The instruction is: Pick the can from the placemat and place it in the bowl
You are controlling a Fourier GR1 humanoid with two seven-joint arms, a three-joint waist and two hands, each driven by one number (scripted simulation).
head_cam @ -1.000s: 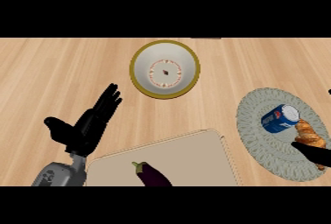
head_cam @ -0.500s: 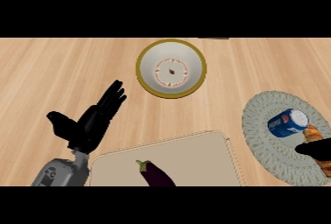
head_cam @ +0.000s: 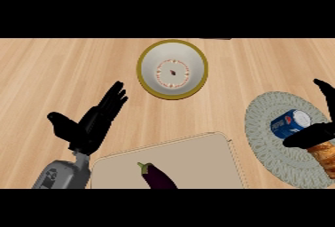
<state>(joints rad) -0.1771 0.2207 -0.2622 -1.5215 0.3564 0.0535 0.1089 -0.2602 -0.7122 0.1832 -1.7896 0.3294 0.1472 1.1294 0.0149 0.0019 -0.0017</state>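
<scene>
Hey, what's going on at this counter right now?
The robot's right hand is at the blue can on the round placemat, with thumb and fingers on either side of it but not closed. The bowl farther back holds no can yet. The left hand rests open beside the cutting board, which carries an eggplant.

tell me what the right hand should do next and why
Probably curl the right hand round the can. The can sits on the placemat between the thumb and the straight fingers, not yet held. Lifting it toward the bowl comes after.
</scene>
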